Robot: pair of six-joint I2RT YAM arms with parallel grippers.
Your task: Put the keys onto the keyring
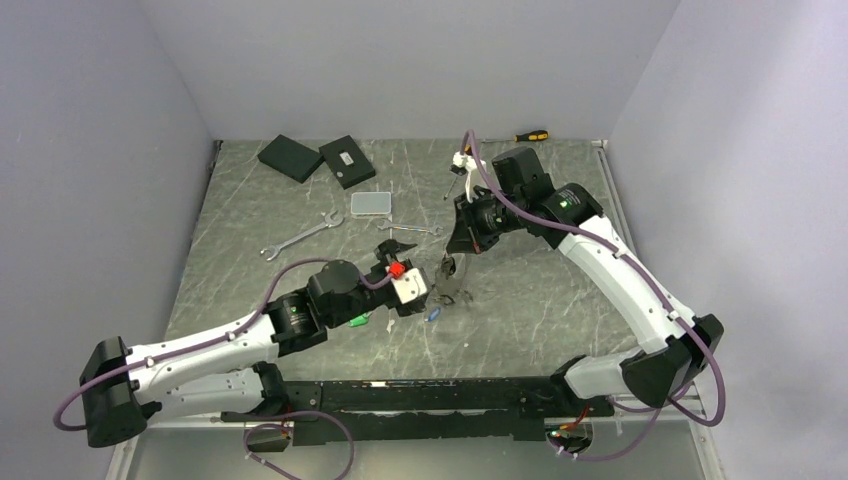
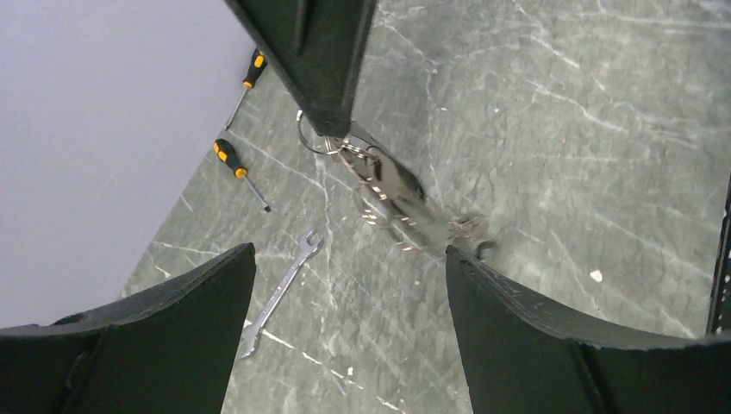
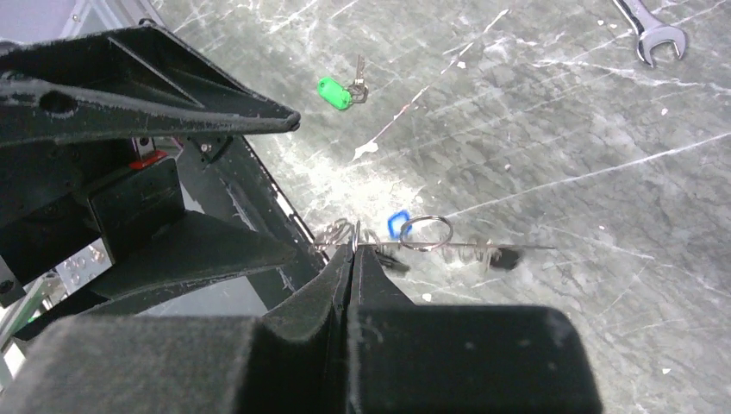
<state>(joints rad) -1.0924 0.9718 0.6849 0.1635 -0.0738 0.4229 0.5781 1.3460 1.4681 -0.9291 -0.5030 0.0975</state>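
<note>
My right gripper (image 1: 452, 262) (image 3: 353, 246) is shut on the thin wire keyring (image 3: 483, 247) (image 2: 362, 138), held above the table. A bunch of keys (image 2: 398, 200) (image 1: 456, 288) hangs from the wire, blurred. My left gripper (image 1: 425, 280) (image 2: 349, 259) stands wide open just left of the bunch, with nothing between its fingers (image 3: 198, 246). A green-tagged key (image 3: 336, 92) (image 1: 357, 322) lies loose on the table by the left wrist. A blue-tagged key (image 1: 432, 314) (image 3: 396, 222) lies under the hanging bunch.
Two black boxes (image 1: 290, 157) (image 1: 347, 160) and a clear plastic box (image 1: 371, 203) sit at the back left. Spanners (image 1: 300, 237) (image 1: 410, 230) (image 2: 280, 293) lie mid-table. Yellow-and-black screwdrivers (image 1: 530, 135) (image 2: 237, 164) lie near the back wall.
</note>
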